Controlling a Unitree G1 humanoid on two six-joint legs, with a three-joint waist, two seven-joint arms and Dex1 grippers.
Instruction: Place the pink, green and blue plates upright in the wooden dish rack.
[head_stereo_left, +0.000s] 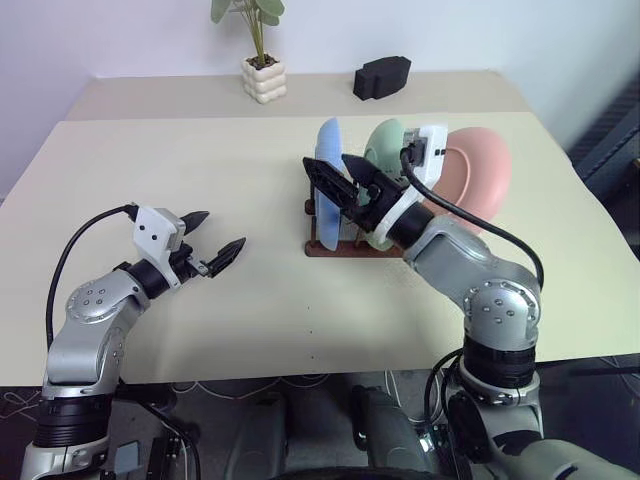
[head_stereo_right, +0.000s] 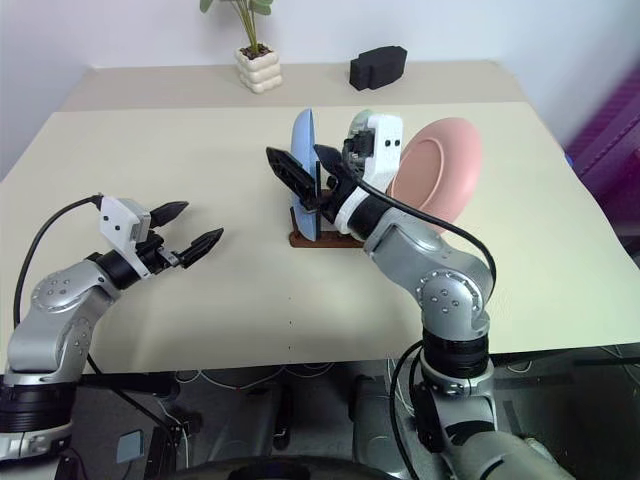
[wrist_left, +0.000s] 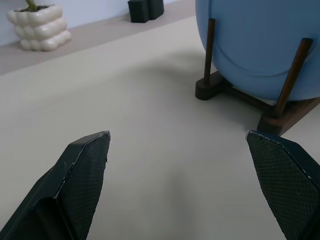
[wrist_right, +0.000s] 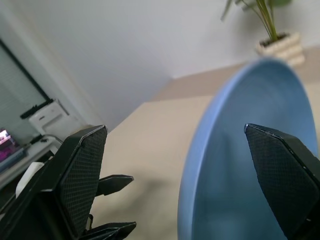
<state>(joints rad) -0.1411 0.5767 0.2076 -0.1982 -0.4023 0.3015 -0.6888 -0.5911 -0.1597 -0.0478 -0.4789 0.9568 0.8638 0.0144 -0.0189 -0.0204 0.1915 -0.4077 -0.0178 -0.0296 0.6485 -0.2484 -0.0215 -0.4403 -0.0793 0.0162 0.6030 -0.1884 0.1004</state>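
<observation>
The wooden dish rack (head_stereo_left: 345, 243) is small and dark reddish-brown, with thin upright pegs on its base rails; it stands mid-table (head_stereo_left: 200, 160); the blue plate (head_stereo_left: 327, 180), green plate (head_stereo_left: 383, 150) and pink plate (head_stereo_left: 478, 178) stand upright in it, side by side; the right gripper (head_stereo_left: 345, 180) hovers at the blue plate's rim, jaws spread, holding nothing; the left gripper (head_stereo_left: 212, 238) hangs spread wide, well left of the rack.

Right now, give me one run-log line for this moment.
plates: blue plate, green plate, pink plate upright in wooden dish rack | right gripper: open at blue plate | left gripper: open
</observation>
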